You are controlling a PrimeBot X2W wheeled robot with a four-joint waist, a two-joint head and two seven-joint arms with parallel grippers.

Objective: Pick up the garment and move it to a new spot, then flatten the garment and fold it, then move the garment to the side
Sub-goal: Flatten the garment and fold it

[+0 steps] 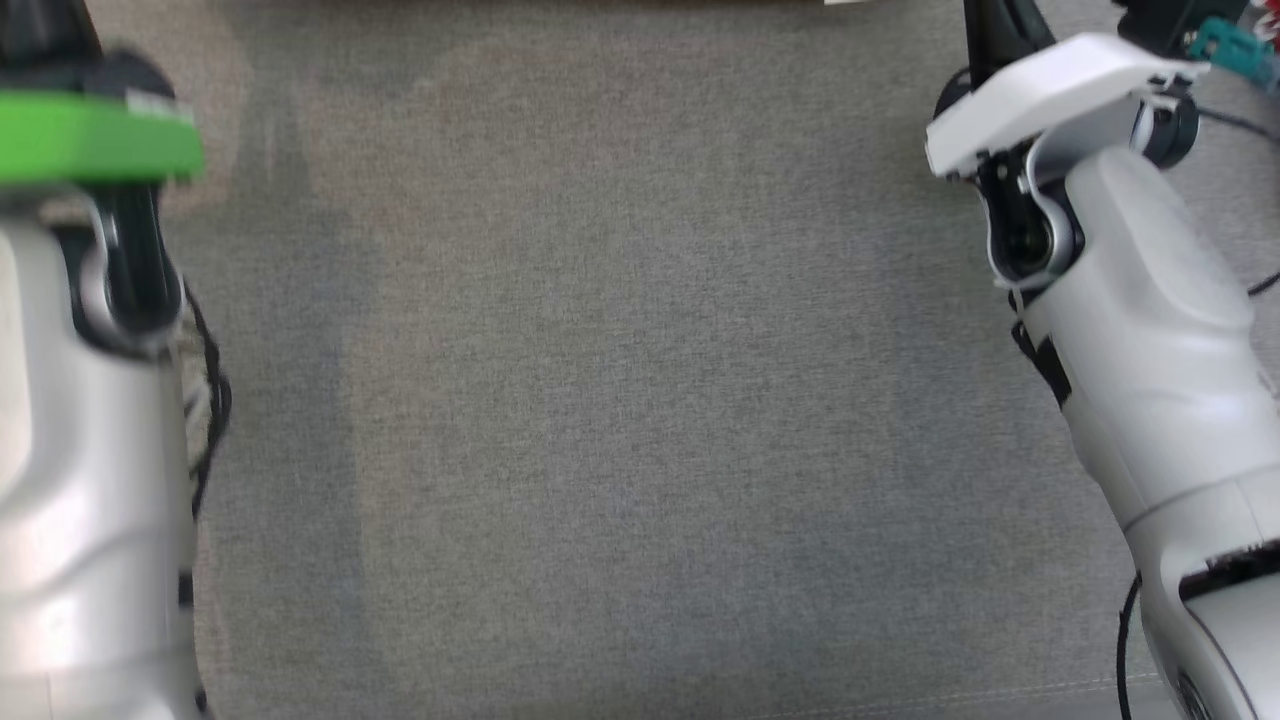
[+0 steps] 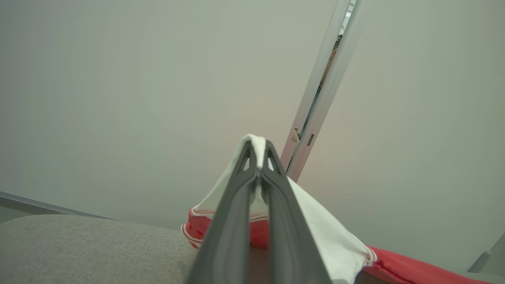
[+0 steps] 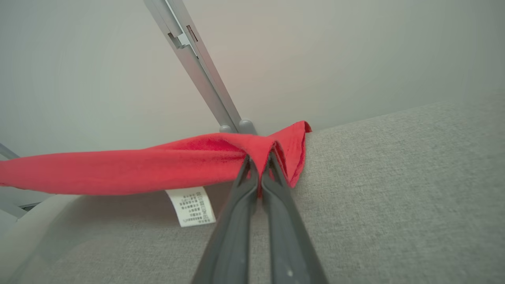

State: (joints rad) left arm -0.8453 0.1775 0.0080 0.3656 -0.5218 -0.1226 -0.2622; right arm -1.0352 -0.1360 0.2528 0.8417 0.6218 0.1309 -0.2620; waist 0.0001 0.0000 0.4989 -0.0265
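So both grippers have hold of the garment right now, one at each end. The left gripper has its two dark fingers pinched tight on a white bit of the fabric, which pokes out just past the tips and drapes down either side of the fingers. Lower in that wrist view there's the red part with thin white stripes along its edge, right by the grey fabric surface, though I honestly can't tell if it's touching it or hanging just above. The right gripper is clamped on a red fold near one corner. From there the cloth stretches off to the left of that view as a long, loosely rolled band, lifted clear of the grey surface with a soft shadow underneath. A white care label dangles from its lower edge, print too small to read. Behind the cloth in both wrist views there's a plain pale wall and a slanted silver metal rail. From the head camera you get the wide grey surface in the middle. The left forearm, with a bright green band and a loose black cable, is on one side and the pale right forearm is on the other, both reaching toward the far edge.
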